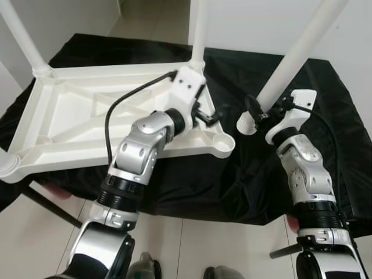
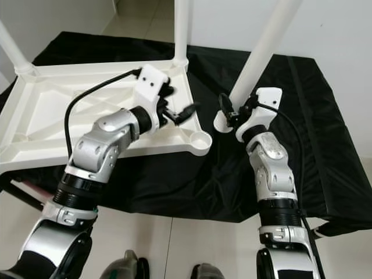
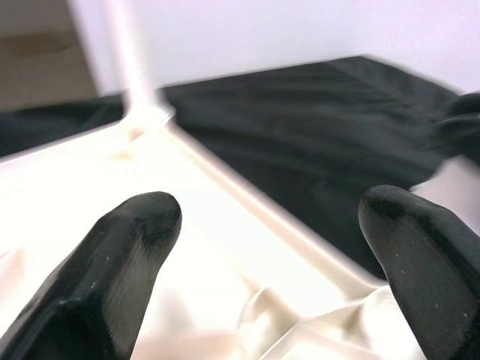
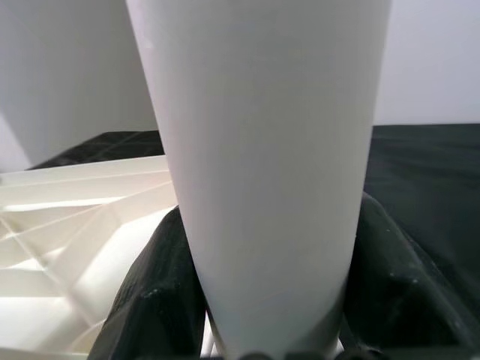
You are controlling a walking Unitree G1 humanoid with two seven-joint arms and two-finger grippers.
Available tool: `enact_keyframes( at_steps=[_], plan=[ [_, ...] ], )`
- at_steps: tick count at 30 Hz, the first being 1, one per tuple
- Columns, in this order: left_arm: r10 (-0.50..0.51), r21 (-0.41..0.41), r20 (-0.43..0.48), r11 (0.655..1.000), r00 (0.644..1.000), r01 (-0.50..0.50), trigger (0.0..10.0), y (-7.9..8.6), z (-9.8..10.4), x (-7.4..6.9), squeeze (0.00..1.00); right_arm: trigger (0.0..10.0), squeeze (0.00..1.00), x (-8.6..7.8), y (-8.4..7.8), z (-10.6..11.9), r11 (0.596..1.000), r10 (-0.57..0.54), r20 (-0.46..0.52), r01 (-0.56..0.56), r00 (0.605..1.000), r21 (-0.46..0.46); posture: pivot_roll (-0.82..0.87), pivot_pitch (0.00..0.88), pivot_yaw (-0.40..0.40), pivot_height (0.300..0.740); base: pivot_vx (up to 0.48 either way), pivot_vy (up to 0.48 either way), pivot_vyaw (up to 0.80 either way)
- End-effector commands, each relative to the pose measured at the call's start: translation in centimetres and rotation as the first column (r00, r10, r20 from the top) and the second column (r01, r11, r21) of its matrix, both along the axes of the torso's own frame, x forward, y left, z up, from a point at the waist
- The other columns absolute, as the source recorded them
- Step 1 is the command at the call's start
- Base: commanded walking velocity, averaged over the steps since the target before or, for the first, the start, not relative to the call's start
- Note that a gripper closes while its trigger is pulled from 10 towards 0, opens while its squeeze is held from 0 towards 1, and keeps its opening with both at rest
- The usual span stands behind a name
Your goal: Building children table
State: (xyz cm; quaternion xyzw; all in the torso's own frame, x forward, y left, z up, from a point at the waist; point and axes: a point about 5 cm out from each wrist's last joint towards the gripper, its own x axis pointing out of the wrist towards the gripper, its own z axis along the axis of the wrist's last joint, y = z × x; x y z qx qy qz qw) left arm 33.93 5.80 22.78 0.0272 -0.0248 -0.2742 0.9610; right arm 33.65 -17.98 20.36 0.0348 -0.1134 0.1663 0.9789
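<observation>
An upside-down white plastic table top [image 1: 70, 116] lies on a black cloth, with a leg [image 1: 200, 29] standing in its far right corner and another leg [image 1: 23, 40] at the far left. Its near right corner socket [image 1: 223, 143] holds no leg. My left gripper [image 1: 208, 116] is open just above the table top's right rim, with its fingers [image 3: 127, 255] spread over the white ribs. My right gripper [image 1: 256, 111] is shut on a loose white leg [image 1: 296, 52], which tilts up to the right, its lower end [image 1: 246, 124] hanging just right of the socket.
The black cloth [image 1: 273, 174] covers a low surface and drapes over its near edge. White walls stand behind. Pale floor tiles [image 1: 192, 250] lie in front, with my feet at the bottom edge. A dark bar [image 1: 52, 209] slants under the cloth at the left.
</observation>
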Motion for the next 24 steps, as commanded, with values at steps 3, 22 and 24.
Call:
enact_keyframes(
  at_steps=[3, 22, 24],
  plan=[
    [0.106, 0.015, -0.017, 0.994, 0.994, -0.106, 10.0, 1.3, -1.1, 0.1, 0.00, 10.0, 0.00, -0.2, 0.8, 0.0, 0.998, 0.062, -0.007, -0.062, 0.998, 0.000, 0.03, 0.026, -0.012, 0.740, 0.000, 0.000, 0.00],
    [0.230, -0.027, -0.003, 0.973, 0.973, -0.230, 10.0, 2.6, -0.9, -0.8, 0.00, 10.0, 0.00, -1.0, 4.2, -2.3, 0.947, 0.279, -0.207, -0.305, 0.938, -0.104, 0.06, 0.011, -0.038, 0.740, 0.000, 0.000, 0.00],
    [0.231, -0.027, -0.002, 0.973, 0.973, -0.231, 10.0, 2.5, -0.9, -0.9, 0.00, 10.0, 0.00, -0.8, 4.1, -2.6, 0.951, 0.262, -0.231, -0.292, 0.937, -0.104, 0.06, 0.010, -0.039, 0.740, 0.000, 0.000, 0.00]
  ],
)
